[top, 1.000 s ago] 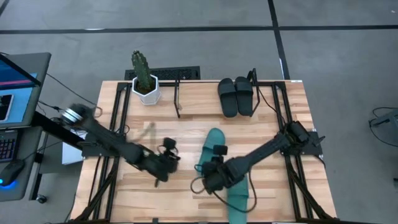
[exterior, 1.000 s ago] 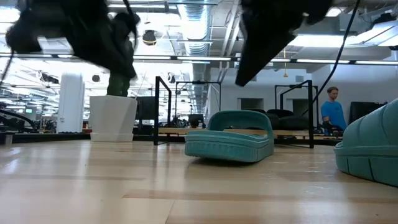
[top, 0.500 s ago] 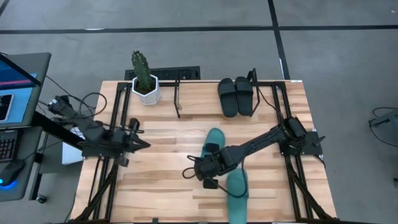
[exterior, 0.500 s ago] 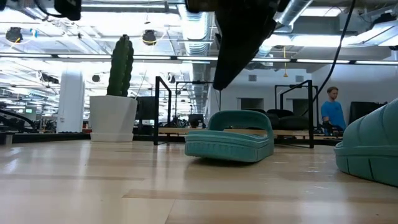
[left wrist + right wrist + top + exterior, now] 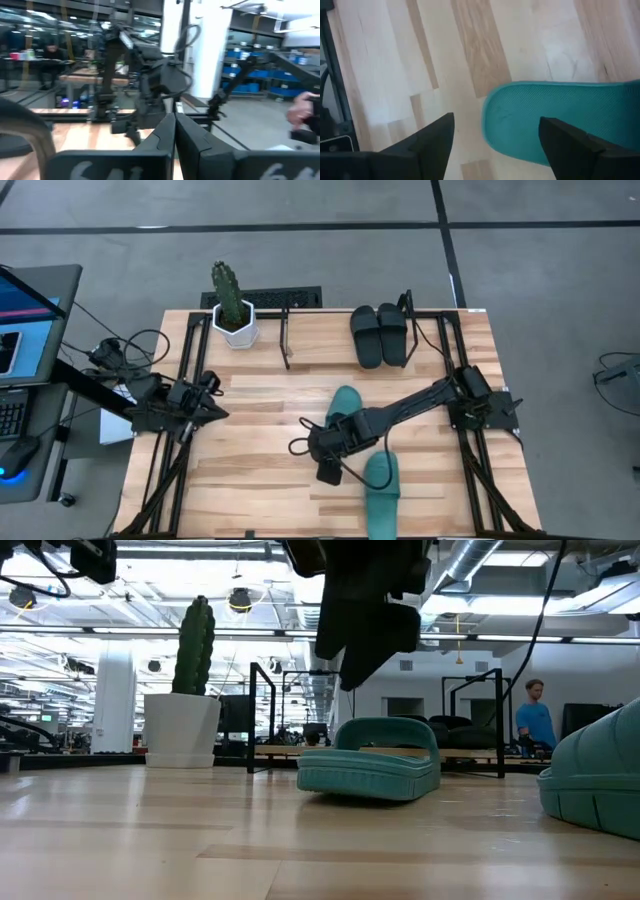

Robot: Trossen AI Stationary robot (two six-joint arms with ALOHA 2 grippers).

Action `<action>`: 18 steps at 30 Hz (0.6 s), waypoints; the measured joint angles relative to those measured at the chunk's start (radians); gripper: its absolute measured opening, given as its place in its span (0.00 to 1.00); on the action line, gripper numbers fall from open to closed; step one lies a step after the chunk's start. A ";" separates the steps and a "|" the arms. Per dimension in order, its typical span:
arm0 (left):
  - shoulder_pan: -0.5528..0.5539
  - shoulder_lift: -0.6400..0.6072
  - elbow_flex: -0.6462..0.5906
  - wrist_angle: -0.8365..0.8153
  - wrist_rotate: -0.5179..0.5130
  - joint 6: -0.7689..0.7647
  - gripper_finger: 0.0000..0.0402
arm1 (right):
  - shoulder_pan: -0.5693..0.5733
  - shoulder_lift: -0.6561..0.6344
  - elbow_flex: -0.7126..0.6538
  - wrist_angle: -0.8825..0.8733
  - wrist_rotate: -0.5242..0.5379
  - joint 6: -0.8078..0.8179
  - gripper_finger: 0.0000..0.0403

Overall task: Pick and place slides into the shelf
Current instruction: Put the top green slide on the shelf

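Observation:
Two teal slides lie sole-down on the wooden table: one mid-table [image 5: 345, 405] [image 5: 370, 765], partly under my right arm, and one nearer the front edge [image 5: 380, 490] [image 5: 595, 785]. Two black slides [image 5: 380, 335] lie side by side in the shelf [image 5: 287, 340] at the far edge. My right gripper [image 5: 312, 458] [image 5: 365, 610] hangs open above the table, left of the teal slides. In its wrist view a teal slide's rounded end [image 5: 560, 120] lies below, between the open fingers [image 5: 435, 137]. My left gripper [image 5: 218, 412] [image 5: 175, 135] is shut, raised at the table's left edge.
A cactus in a white pot [image 5: 233, 310] [image 5: 185, 690] stands at the far left, beside the shelf's left bracket. Black mounting rails [image 5: 190, 360] run along both table sides. Bare wood lies left of the teal slides. A person [image 5: 535, 715] stands in the room behind.
My left arm has drawn back from mid-table toward the table's left edge and risen to the low view's top left corner. My right gripper has moved toward the table's left edge, off the near teal slide, and its fingers have opened. Both teal slides stay on the table.

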 joint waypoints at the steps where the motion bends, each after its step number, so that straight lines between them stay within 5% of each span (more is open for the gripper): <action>1: 0.000 0.000 0.000 -0.001 0.021 0.000 0.00 | 0.002 0.000 0.000 -0.001 0.002 0.016 0.68; 18: 0.000 0.000 0.000 -0.011 0.087 -0.017 0.00 | 0.058 0.002 -0.063 0.040 0.070 0.052 0.68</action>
